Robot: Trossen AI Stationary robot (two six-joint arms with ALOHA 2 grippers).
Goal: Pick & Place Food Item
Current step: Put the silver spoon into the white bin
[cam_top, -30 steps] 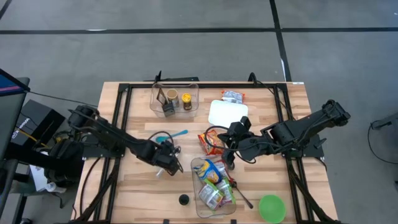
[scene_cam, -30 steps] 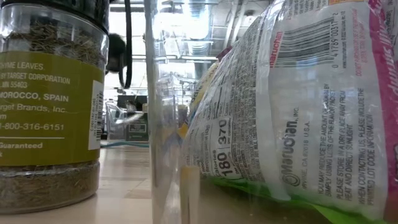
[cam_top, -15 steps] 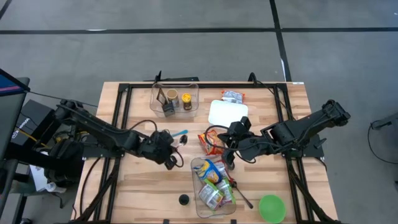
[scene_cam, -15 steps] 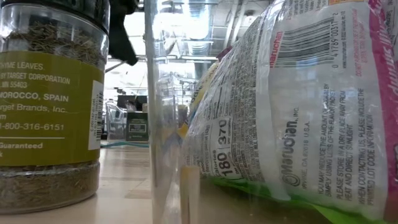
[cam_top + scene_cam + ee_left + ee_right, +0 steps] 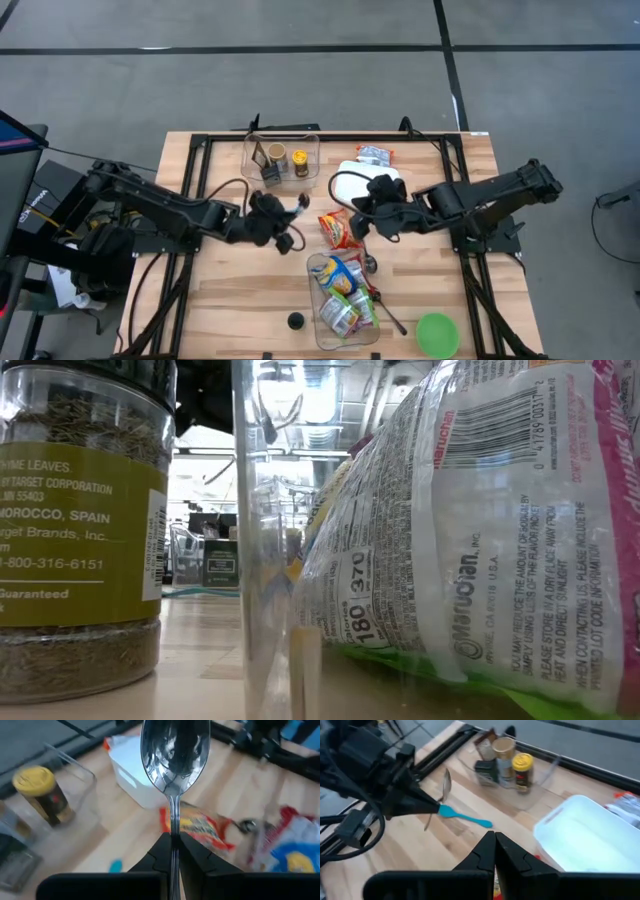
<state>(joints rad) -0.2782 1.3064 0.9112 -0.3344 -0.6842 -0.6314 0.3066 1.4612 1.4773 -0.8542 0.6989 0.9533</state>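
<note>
Left gripper (image 5: 172, 851) clenched on a metal spoon (image 5: 173, 750), bowl sticking out ahead of its fingertips, held above the worktop (image 5: 230, 290). Just past the spoon: red snack packet (image 5: 337, 229) (the food item, flat on the wood), white tray (image 5: 131, 767) beyond it. Right gripper (image 5: 493, 851) clamped shut, holding nothing, high above the area by that packet; blue utensil (image 5: 465, 817) ahead of it.

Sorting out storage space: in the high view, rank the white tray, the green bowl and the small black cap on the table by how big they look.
1. white tray, partly covered by the right arm, so its full outline is unsure
2. green bowl
3. small black cap, clearly the smallest
</note>
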